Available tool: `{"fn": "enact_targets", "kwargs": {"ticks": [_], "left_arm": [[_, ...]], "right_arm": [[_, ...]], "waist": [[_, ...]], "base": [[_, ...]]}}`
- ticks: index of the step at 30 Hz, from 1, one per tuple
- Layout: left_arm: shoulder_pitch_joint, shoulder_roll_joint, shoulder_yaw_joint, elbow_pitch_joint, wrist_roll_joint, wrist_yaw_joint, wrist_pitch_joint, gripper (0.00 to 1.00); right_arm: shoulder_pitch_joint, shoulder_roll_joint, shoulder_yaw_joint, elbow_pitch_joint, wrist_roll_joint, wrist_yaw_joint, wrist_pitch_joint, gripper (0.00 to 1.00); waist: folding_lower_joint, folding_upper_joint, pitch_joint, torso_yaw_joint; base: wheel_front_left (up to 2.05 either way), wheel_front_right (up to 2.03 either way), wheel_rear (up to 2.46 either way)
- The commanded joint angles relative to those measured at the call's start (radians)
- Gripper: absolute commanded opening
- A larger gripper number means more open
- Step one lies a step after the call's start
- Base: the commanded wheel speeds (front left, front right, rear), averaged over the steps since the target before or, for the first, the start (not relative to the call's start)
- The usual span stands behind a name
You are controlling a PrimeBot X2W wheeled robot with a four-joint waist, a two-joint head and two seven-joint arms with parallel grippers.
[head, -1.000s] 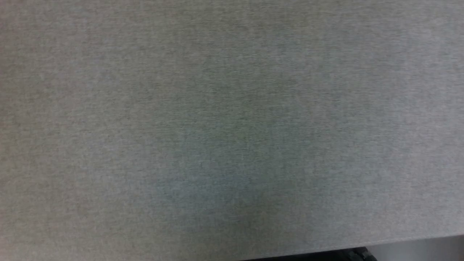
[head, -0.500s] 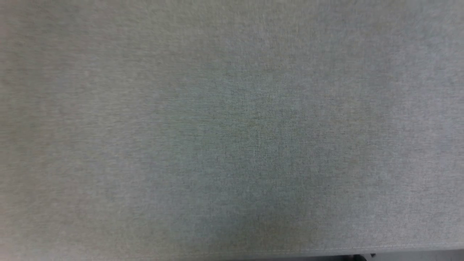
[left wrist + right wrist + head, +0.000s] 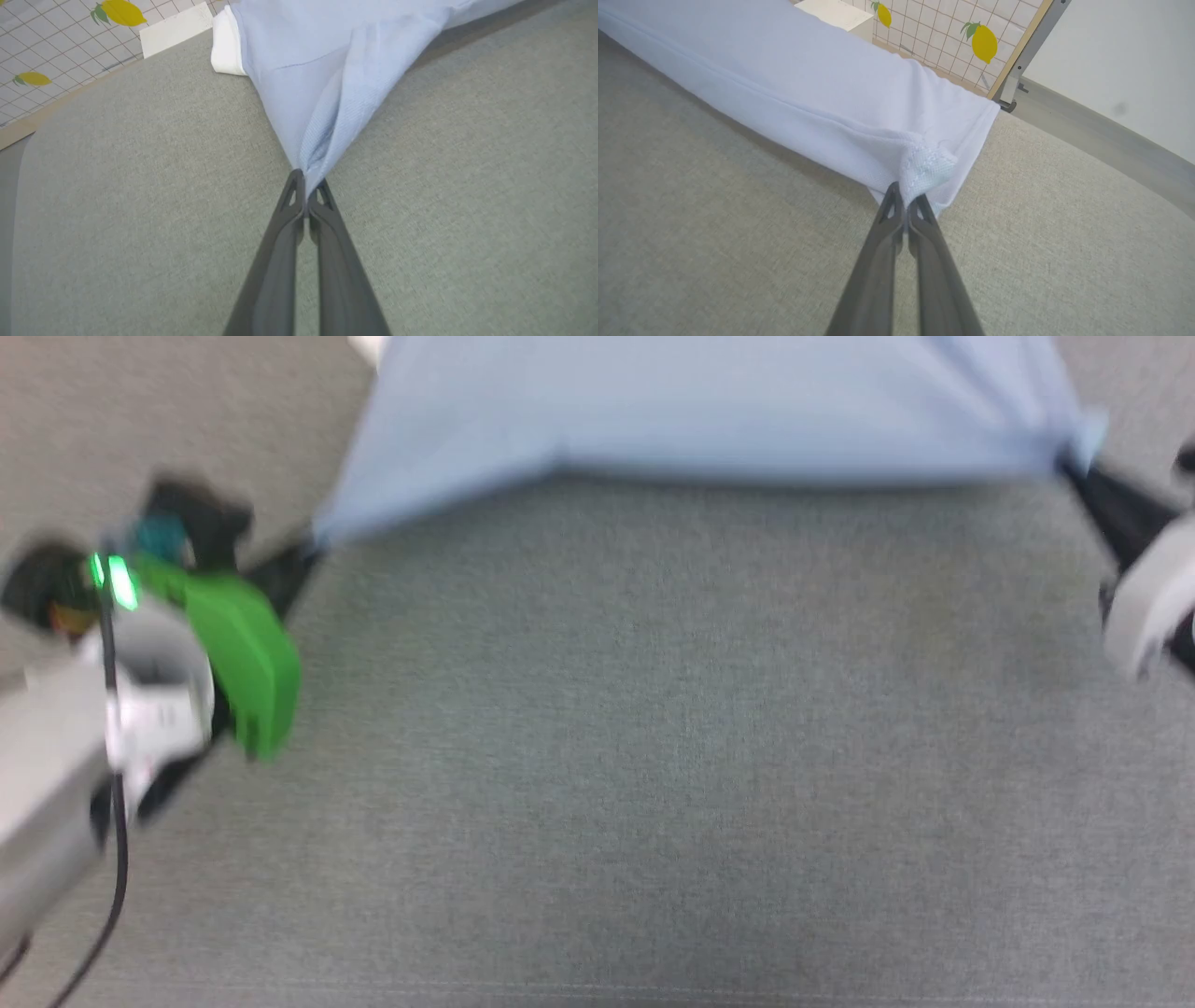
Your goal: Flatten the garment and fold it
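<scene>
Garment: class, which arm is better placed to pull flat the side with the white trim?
Left, likely: the left gripper is shut on the garment corner nearest the white trim; the right gripper pinches the other corner.

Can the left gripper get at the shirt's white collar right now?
Probably not: the left gripper is shut on a corner of the soft light blue polo shirt; the white collar lies farther off, nothing between.

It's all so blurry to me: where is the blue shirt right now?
In the head view the shirt spans the top, over the grey cloth surface, stretched between the left fingers pinching one corner and the right fingers pinching the other.
</scene>
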Motion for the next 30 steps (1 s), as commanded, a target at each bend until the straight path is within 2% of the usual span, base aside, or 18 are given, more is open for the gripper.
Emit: {"fn": "enact_targets", "kwargs": {"ticks": [1,7,13,16,24,30], "left_arm": [[0.047,0.036,-0.012,-0.048,-0.023,0.021,0.013,0.00],[0.198,0.125,-0.060,-0.243,-0.086,0.070,0.073,0.00],[0.321,0.159,-0.080,-0.364,-0.141,0.120,0.093,0.00],[0.379,0.161,-0.088,-0.395,-0.164,0.130,0.112,0.00],[0.538,0.154,-0.100,-0.449,-0.183,0.119,0.207,0.00],[0.578,0.116,-0.094,-0.449,-0.153,0.130,0.189,0.00]], "right_arm": [[0.048,-0.022,0.006,-0.018,0.010,-0.002,0.013,0.00],[0.213,-0.083,0.015,-0.085,0.048,-0.002,0.090,0.00],[0.365,-0.141,0.010,-0.183,0.112,-0.002,0.201,0.00],[0.431,-0.170,0.000,-0.236,0.142,-0.002,0.252,0.00],[0.605,-0.256,-0.025,-0.388,0.220,-0.002,0.411,0.00],[0.664,-0.269,-0.106,-0.448,0.227,-0.002,0.419,0.00]], "waist": [[0.0001,0.0000,-0.102,0.032],[0.0001,0.0000,-0.178,0.035],[0.0001,0.0000,-0.243,0.033],[0.0001,0.0000,-0.270,0.030],[0.0001,0.0000,-0.303,0.017],[0.0001,0.0000,-0.294,0.008]], "base": [[0.00,0.00,0.00],[0.00,0.00,0.00],[0.00,0.00,0.00],[0.00,0.00,0.00],[0.00,0.00,0.00],[0.00,0.00,0.00]]}}
